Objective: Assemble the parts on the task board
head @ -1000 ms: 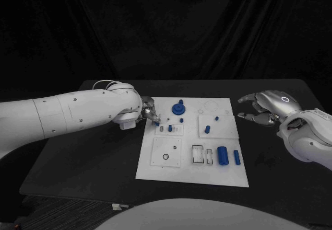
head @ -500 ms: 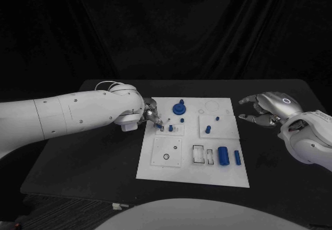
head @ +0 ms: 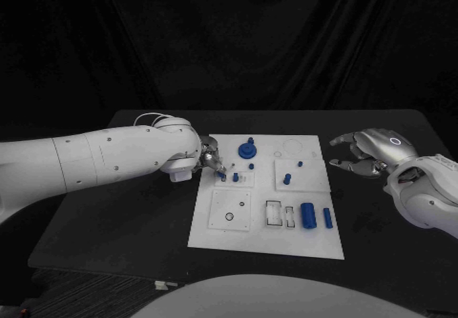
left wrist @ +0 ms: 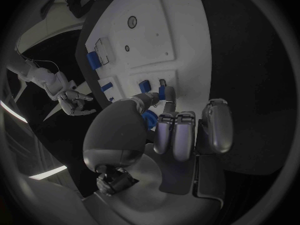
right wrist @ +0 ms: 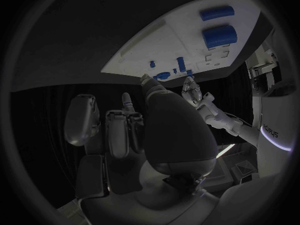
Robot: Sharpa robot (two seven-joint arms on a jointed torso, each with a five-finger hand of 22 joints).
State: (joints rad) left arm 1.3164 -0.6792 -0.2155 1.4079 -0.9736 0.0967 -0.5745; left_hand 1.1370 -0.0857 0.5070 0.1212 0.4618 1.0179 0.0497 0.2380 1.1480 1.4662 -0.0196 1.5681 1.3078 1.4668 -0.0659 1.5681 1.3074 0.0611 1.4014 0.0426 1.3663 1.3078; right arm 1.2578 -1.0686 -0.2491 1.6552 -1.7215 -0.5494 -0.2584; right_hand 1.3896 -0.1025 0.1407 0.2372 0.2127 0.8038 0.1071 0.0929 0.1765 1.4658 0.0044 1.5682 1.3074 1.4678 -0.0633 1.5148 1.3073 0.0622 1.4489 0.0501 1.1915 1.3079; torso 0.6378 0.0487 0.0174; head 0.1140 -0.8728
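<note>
Assembly partly complete: one part at the point of insertion, others loose.

The left hand (head: 208,161) pinches a small blue part (left wrist: 169,93) at the task board (head: 229,235)'s far-left block, beside a seated peg (head: 235,177). The right hand (head: 367,154) hovers beside the board's right edge, fingers loosely curled, holding nothing. A large cylinder (head: 307,214) and a slim bar (head: 327,217) lie loose near the board's front right, apparently uninserted.

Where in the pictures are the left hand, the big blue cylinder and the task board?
left hand (head: 209,159), head view, on its silver fingers at the board's edge.
big blue cylinder (head: 307,214), head view, on the middle of its side.
task board (head: 286,242), head view, on a bare near part.
</note>
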